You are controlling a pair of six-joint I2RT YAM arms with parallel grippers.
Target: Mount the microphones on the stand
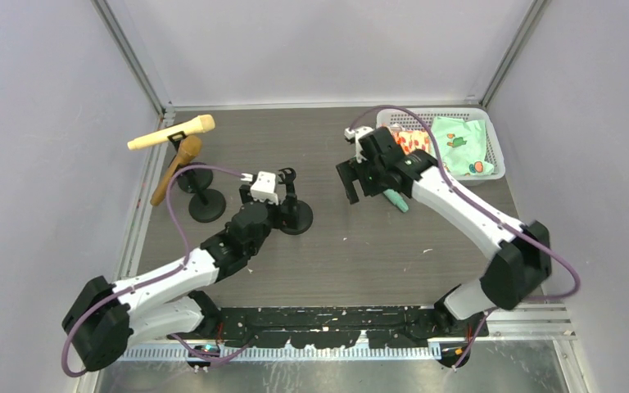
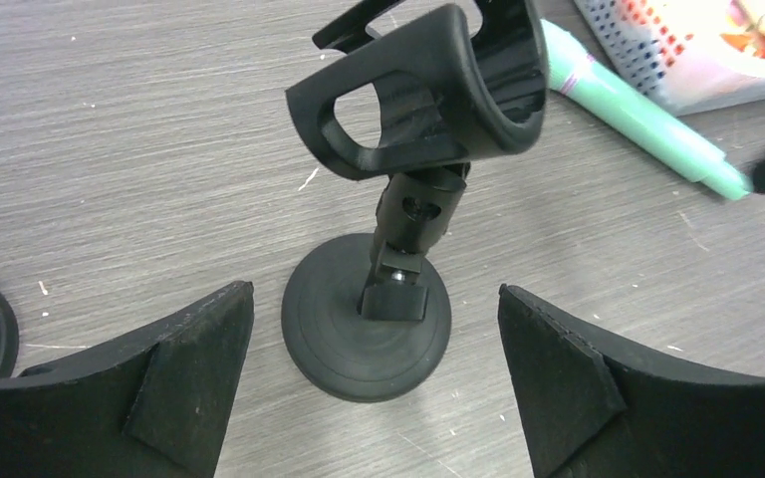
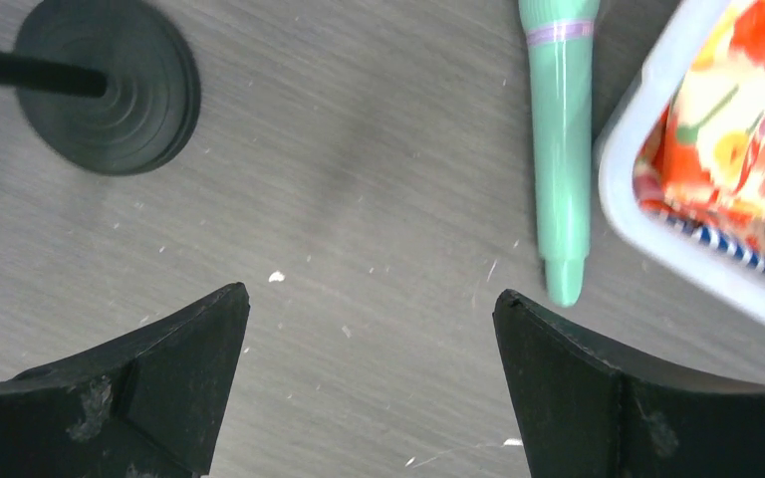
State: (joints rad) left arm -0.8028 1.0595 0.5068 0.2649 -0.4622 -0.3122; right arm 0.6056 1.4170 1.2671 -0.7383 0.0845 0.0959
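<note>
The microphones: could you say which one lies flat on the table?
The mint-green microphone, beside the basket; the cream-yellow microphone and golden-brown microphone sit in stands.

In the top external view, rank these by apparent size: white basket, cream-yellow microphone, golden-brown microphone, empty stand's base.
1. white basket, clearly the largest.
2. cream-yellow microphone and golden-brown microphone: they look about alike in length, and both are tilted, so I leave them unranked.
3. empty stand's base, the smallest.
</note>
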